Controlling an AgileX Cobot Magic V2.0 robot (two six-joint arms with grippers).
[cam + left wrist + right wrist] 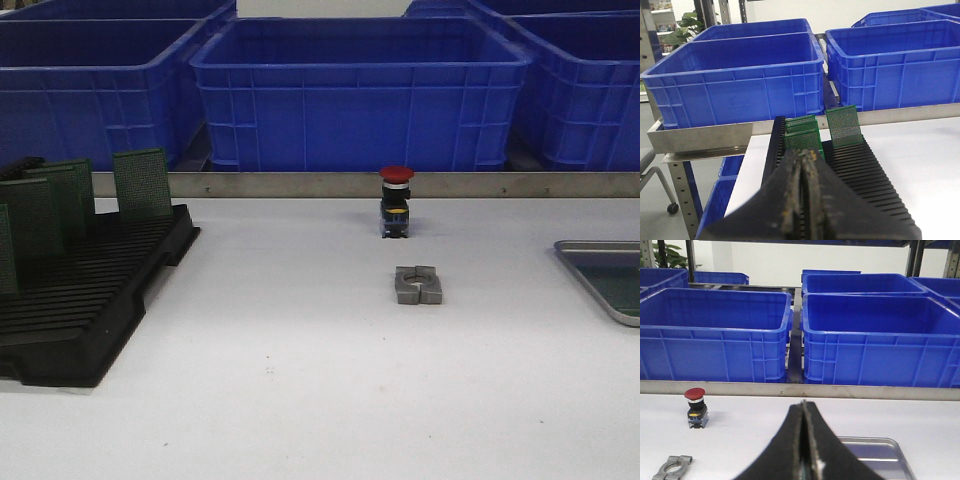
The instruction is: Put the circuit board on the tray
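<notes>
Several green circuit boards (142, 181) stand upright in a black slotted rack (90, 300) at the table's left. In the left wrist view my left gripper (804, 156) is shut with nothing in it, its tips just short of the nearest boards (802, 136); another board (844, 125) stands further back in the rack (865, 170). The silver tray (596, 245) lies at the table's right edge, partly cut off. My right gripper (803, 406) is shut and empty, hanging over the table just before the tray (880, 452). Only the tip of my left gripper shows in the front view.
A red-capped push button (396, 201) stands mid-table near the back rail, with a grey metal clamp block (418, 285) in front of it. Big blue crates (360, 90) line a metal shelf behind the table. The button (696, 407) and clamp (672, 467) lie beside the right gripper.
</notes>
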